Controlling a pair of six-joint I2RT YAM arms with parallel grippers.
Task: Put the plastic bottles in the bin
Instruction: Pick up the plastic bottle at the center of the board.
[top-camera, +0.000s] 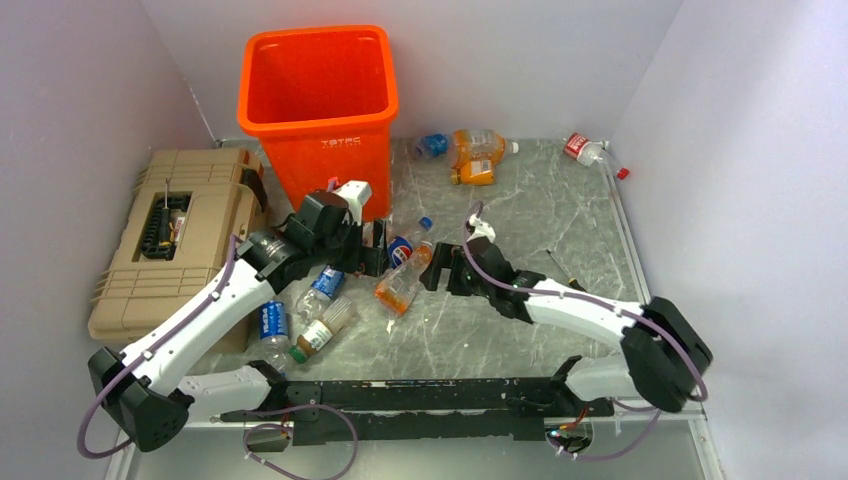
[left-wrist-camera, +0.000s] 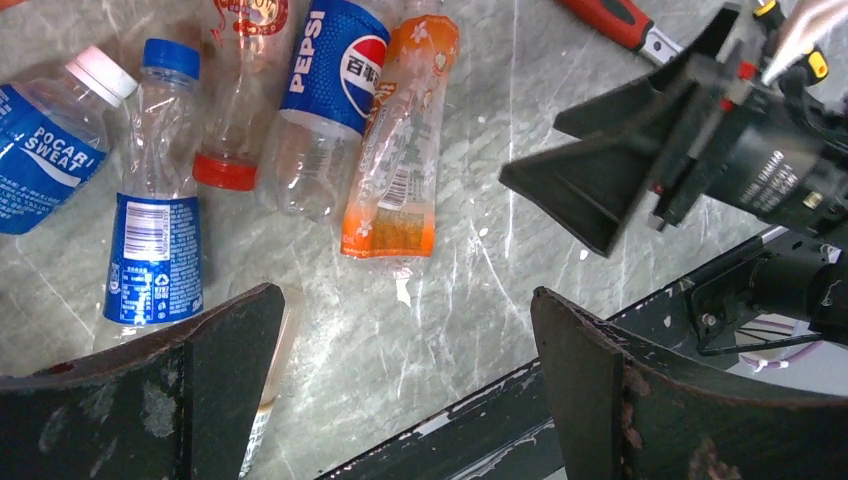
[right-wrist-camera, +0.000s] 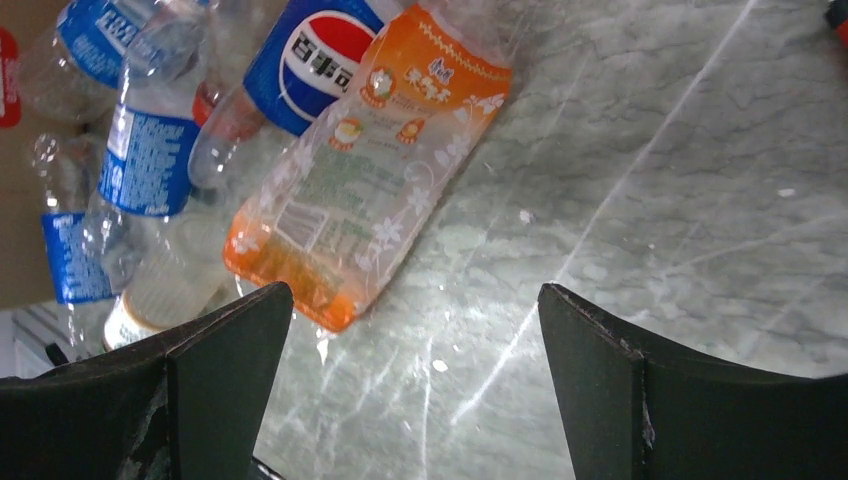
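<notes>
The orange bin (top-camera: 318, 100) stands at the back of the table. Several plastic bottles lie in a cluster in the middle: an orange-labelled one (top-camera: 400, 285), a Pepsi one (top-camera: 402, 248) and blue-labelled ones (top-camera: 322, 283). My left gripper (top-camera: 375, 250) is open and empty above the cluster's left side. In the left wrist view (left-wrist-camera: 405, 295) the orange bottle (left-wrist-camera: 400, 150) and the Pepsi bottle (left-wrist-camera: 335, 90) lie beyond its fingers. My right gripper (top-camera: 435, 268) is open and empty just right of the orange bottle. In the right wrist view (right-wrist-camera: 415, 290) that bottle (right-wrist-camera: 370, 170) lies by the left finger.
A tan toolbox case (top-camera: 170, 240) sits at the left. More bottles lie at the back (top-camera: 470, 150) and in the back right corner (top-camera: 585, 148). A red-handled tool (left-wrist-camera: 615, 20) lies beyond the right gripper. White walls enclose the table.
</notes>
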